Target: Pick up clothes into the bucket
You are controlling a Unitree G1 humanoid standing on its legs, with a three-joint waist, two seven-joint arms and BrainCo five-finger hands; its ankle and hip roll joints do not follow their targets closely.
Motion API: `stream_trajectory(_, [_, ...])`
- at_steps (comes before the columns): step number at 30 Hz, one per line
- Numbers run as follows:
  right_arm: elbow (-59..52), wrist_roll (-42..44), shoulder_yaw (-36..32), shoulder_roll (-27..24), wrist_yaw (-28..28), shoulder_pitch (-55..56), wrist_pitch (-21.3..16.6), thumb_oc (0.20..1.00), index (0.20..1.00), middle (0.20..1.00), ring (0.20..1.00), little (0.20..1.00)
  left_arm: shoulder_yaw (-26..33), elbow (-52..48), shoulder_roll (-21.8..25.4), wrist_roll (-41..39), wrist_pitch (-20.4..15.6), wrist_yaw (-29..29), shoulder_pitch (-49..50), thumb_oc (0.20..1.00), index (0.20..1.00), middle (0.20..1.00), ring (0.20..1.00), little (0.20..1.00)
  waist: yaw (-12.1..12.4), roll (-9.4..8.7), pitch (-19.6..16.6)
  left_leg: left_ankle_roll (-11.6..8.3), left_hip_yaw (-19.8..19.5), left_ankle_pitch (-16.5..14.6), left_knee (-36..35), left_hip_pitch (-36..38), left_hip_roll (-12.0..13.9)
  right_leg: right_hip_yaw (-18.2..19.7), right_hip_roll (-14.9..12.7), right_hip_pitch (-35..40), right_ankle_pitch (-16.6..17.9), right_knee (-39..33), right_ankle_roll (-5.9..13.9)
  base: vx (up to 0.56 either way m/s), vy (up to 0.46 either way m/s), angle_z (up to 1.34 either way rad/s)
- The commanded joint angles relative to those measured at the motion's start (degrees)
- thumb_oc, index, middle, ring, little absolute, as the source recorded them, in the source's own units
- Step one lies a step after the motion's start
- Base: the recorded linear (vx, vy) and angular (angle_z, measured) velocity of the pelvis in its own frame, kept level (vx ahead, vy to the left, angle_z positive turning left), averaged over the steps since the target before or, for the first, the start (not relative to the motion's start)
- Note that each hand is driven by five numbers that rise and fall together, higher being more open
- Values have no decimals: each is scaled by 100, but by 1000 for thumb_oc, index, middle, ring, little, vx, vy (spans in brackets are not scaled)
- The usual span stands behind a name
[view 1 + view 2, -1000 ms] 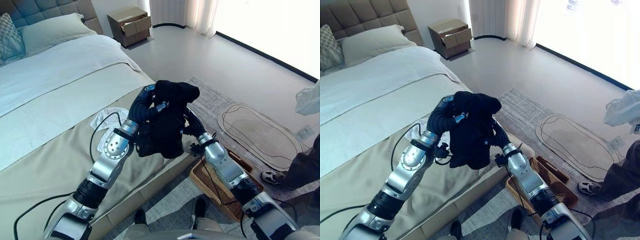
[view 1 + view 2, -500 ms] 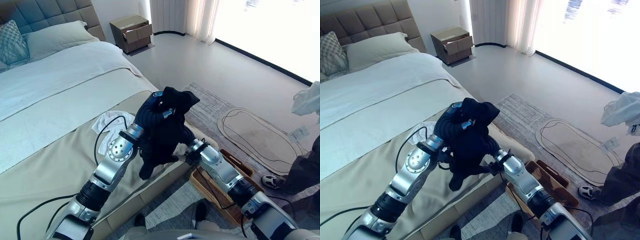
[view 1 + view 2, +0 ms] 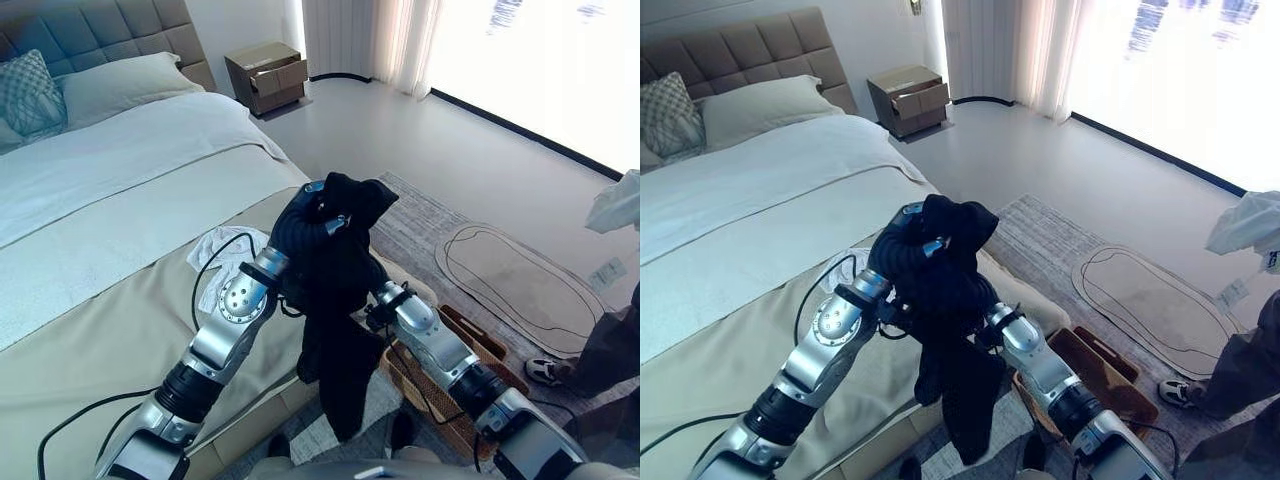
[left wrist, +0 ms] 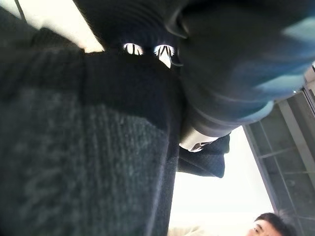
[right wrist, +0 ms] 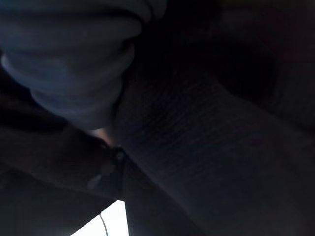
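Your two hands have the black knitted garment (image 3: 335, 300) raised above the bed's edge.

Your left hand (image 3: 305, 215) sits at the top of the bundle, its fingers buried in the dark cloth, so you cannot tell how they are set. Your right hand (image 3: 980, 300) is hidden behind the garment too, and its fingers cannot be read either. The cloth hangs toward 6 o'clock past the beige bed cover (image 3: 110, 330). A brown woven basket (image 3: 455, 345) stands on the floor at 4 o'clock, beside the bed. A white crumpled cloth (image 3: 218, 258) lies on the bed at 9 o'clock.
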Motion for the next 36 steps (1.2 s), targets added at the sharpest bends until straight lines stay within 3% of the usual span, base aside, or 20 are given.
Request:
stream_trajectory(1, [-424, 267, -791, 34, -235, 324, -404, 200, 200, 200, 200, 200, 533, -228, -66, -65, -518, 270, -228, 200, 200, 200, 200, 200, 73, -244, -81, -137, -51, 214, -31, -192, 49, -49, -428, 775, -582, 198, 569, 0, 0, 0])
stream_trajectory(2, [-498, 444, -995, 29, -264, 484, -467, 200, 200, 200, 200, 200, 585, -165, -71, -64, -527, 291, -109, 222, 222, 222, 222, 222, 51, -243, -86, -136, -43, 210, -28, -189, 49, -41, -429, 771, -585, 204, 570, 0, 0, 0])
stream_trajectory(3, [-620, 702, -1270, 56, -310, 662, -550, 200, 200, 200, 200, 200, 671, -85, -78, -79, -536, 316, 31, 514, 514, 514, 514, 514, 25, -242, -90, -133, -35, 207, -24, -188, 49, -39, -429, 766, -586, 211, 571, 0, 0, 0])
stream_trajectory(4, [-656, 884, -1426, 87, -309, 770, -604, 200, 200, 200, 200, 200, 711, -15, -93, -88, -542, 316, 136, 1000, 1000, 1000, 1000, 1000, 13, -245, -98, -133, -31, 203, -25, -185, 48, -33, -433, 765, -585, 211, 570, 0, 0, 0])
stream_trajectory(9, [-1060, 1699, -2566, 253, -443, 1413, -997, 200, 200, 200, 200, 200, 984, 361, -166, -148, -563, 241, 806, 1000, 1000, 1000, 1000, 1000, -100, -263, -124, -124, 17, 176, -39, -152, 64, 14, -437, 747, -581, 205, 579, 1, -1, -1])
stream_trajectory(20, [-1414, 1993, -4206, 227, -1072, 1608, -1592, 200, 200, 200, 200, 200, 1327, 865, -202, -154, -566, 51, 1445, 1000, 1000, 1000, 1000, 1000, -198, -293, -179, -112, 60, 122, -30, -170, 77, 93, -403, 681, -591, 208, 586, 2, -5, -4])
stream_trajectory(25, [-1454, 1832, -4918, -93, -1420, 1524, -1809, 200, 200, 200, 200, 200, 1523, 1210, -216, -328, -591, -141, 1756, 1000, 1000, 1000, 1000, 1000, -255, -325, -173, -74, 114, 121, 45, -223, 61, 197, -420, 549, -544, 263, 589, -15, -3, -4])
stream_trajectory(31, [-1340, 1621, -5017, -412, -1517, 1456, -1743, 200, 200, 200, 200, 200, 1263, 1932, -195, -14, -665, -226, 1673, 1000, 1000, 1000, 1000, 1000, -324, -304, -73, -9, 210, 32, 148, -213, 24, 341, -478, 405, -619, 542, 619, 0, -1, -13])
stream_trajectory(36, [-868, 1024, -4685, -679, -1817, 1139, -1508, 200, 200, 200, 200, 200, 1078, 2009, -214, -59, -770, -173, 1533, 1000, 1000, 1000, 1000, 1000, -345, -218, 389, 88, 321, -149, 510, -403, -6, 557, -582, -56, -786, 1058, 655, -105, 25, -18])
